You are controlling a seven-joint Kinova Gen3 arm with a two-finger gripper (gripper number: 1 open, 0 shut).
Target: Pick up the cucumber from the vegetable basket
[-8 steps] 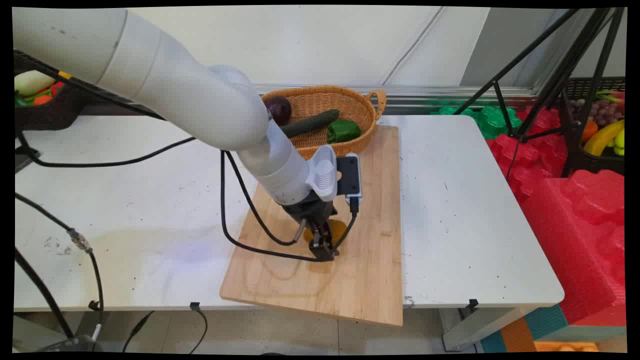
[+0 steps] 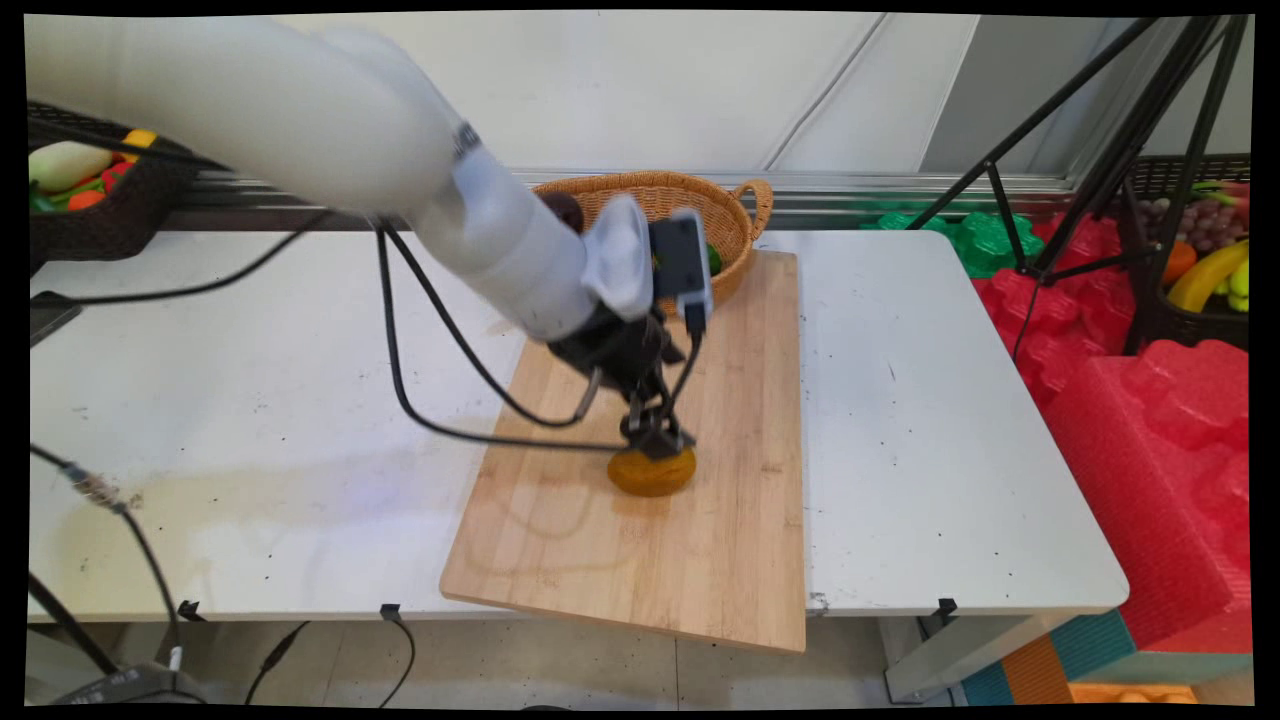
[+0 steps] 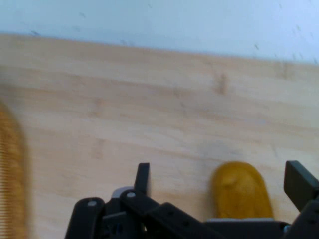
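I see the yellow-brown rounded object (image 2: 651, 471) lying on the wooden cutting board (image 2: 740, 540), about mid-board, and the gripper (image 2: 658, 441) sits just above it, at its top. In the hand view the same object (image 3: 241, 190) shows between the two fingers (image 3: 142, 178), nearer one finger than the other, with clear board between it and the other. The fingers stand apart, not clamped on anything.

Half a second ago the gripper was low on the board and covering the object, so that only a sliver of orange showed behind it; now the arm has come up, and most of the object is uncovered. I judge that it has been let go and rests on the board by itself, though whether the fingertips brush its top I cannot tell.

The wicker basket (image 2: 735, 215) stands partly on the board's far end, with a dark purple vegetable (image 2: 568, 208) in it, mostly hidden by the arm. The board lies on the white table (image 2: 950, 420).
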